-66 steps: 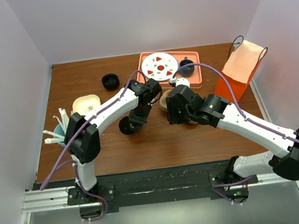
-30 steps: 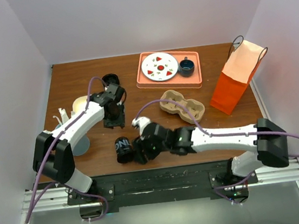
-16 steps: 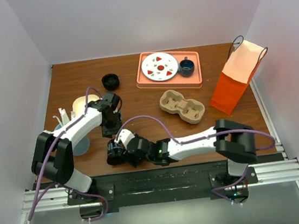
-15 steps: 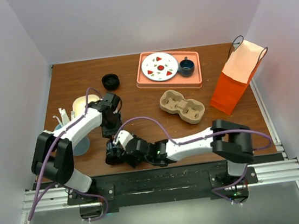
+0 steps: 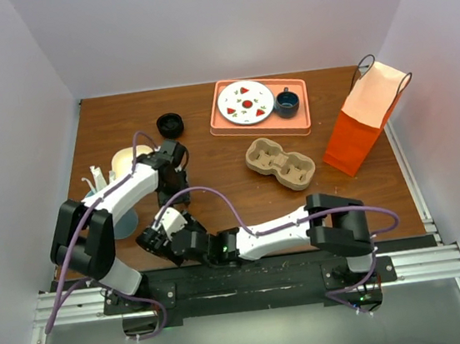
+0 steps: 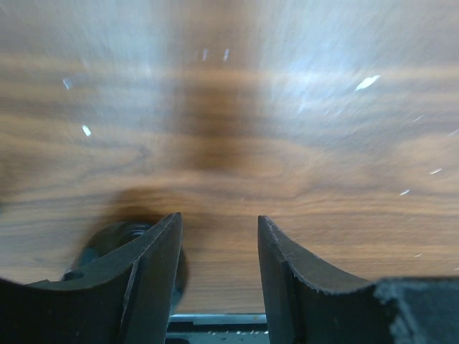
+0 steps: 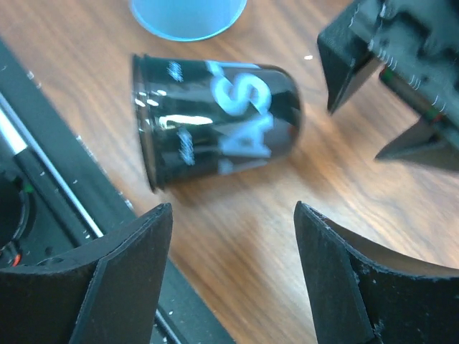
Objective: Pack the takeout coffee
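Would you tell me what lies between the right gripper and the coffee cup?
Only bare wooden tabletop, as the right wrist view shows; the open right gripper is short of the coffee cup lying sideways.

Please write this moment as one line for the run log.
takeout coffee: lying on its side, not held | right gripper: open, just short of it | left gripper: open, empty

Top view: even, bright overhead light; soft, short shadows lay on the worktop (image 5: 211, 153). Left wrist view was motion-blurred, with white glare streaks across the wood. Right wrist view was smeared; lettering on the takeout coffee (image 7: 215, 122) ghosted, its glossy side carrying highlights.
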Robot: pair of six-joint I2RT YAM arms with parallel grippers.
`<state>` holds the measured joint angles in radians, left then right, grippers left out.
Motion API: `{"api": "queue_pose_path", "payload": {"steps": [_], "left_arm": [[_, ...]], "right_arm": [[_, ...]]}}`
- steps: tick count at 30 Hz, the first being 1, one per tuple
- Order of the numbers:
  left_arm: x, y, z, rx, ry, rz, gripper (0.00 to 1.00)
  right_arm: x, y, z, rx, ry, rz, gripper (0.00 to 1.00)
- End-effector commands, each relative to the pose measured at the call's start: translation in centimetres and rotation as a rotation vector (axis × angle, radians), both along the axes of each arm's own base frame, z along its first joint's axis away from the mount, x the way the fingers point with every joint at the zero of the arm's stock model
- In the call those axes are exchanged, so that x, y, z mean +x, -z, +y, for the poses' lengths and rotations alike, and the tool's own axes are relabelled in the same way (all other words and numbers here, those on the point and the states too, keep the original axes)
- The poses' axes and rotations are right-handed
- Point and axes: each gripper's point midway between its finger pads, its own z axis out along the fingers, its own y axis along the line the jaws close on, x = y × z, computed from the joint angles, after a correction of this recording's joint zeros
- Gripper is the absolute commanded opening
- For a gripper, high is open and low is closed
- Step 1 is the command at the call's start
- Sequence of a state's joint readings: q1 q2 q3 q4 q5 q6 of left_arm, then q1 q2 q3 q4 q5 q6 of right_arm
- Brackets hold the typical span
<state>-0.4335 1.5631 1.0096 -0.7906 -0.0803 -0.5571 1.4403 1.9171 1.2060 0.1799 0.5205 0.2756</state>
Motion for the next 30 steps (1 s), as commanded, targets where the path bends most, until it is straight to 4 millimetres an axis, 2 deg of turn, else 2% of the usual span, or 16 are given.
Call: {"api": "queue_pose_path", "payload": {"steps": [1, 3, 4, 5, 6, 7, 8, 10, 12, 13, 15, 16, 19, 25, 27, 30], "left_arm": [[5.2, -5.0, -0.2, 0.020, -0.046, -0.181, 0.52], [5.7, -6.6, 0.5, 0.049, -0.101, -0.208, 0.55], [6.4, -8.1, 1.0, 0.073, -0.140, -0.253, 0.56], [5.8, -8.8, 1.6, 0.091, -0.165, -0.254, 0.57], [5.7, -9.4, 1.8, 0.084, -0.217, -0.267, 0.57], [5.2, -9.6, 2.5, 0.104, -0.252, -0.273, 0.57], [4.3, -10.4, 3.0, 0.093, -0.281, -0.288, 0.57], [2.7, -10.2, 4.0, 0.096, -0.362, -0.291, 0.55], [1.0, -11.3, 5.0, 0.079, -0.436, -0.328, 0.54], [0.1, -10.7, 5.7, 0.099, -0.462, -0.323, 0.54], [-1.4, -10.8, 6.5, 0.088, -0.510, -0.332, 0.54], [-2.3, -10.0, 6.9, 0.101, -0.527, -0.312, 0.54], [-4.3, -9.0, 8.0, 0.140, -0.592, -0.273, 0.54], [-7.2, -8.7, 10.5, 0.243, -0.730, -0.243, 0.55], [-7.7, -8.2, 10.5, 0.232, -0.764, -0.238, 0.61], [-8.5, -7.2, 10.0, 0.177, -0.798, -0.221, 0.61]], "right_arm": [[0.8, -3.6, -0.5, 0.111, 0.080, -0.002, 0.71], [0.9, -4.6, -1.4, 0.133, 0.115, 0.021, 0.71], [1.0, -4.3, -2.5, 0.122, 0.135, 0.019, 0.70], [0.9, -4.5, -3.0, 0.134, 0.151, 0.029, 0.70], [1.0, -6.0, -3.7, 0.163, 0.163, 0.030, 0.69], [1.0, -5.4, -5.1, 0.132, 0.183, 0.030, 0.69], [1.2, -5.6, -5.9, 0.137, 0.212, 0.033, 0.69], [1.2, -6.2, -8.0, 0.135, 0.247, 0.041, 0.69], [1.4, -6.7, -9.8, 0.132, 0.287, 0.035, 0.68], [1.3, -7.0, -11.1, 0.134, 0.306, 0.044, 0.68], [1.3, -7.3, -12.4, 0.131, 0.321, 0.038, 0.68], [1.2, -7.5, -13.3, 0.132, 0.330, 0.043, 0.68], [0.9, -6.9, -14.5, 0.119, 0.331, 0.051, 0.68], [0.9, -6.3, -15.8, 0.098, 0.353, 0.058, 0.68], [0.9, -6.5, -16.2, 0.108, 0.362, 0.060, 0.68], [0.9, -6.6, -16.7, 0.113, 0.378, 0.064, 0.68]]}}
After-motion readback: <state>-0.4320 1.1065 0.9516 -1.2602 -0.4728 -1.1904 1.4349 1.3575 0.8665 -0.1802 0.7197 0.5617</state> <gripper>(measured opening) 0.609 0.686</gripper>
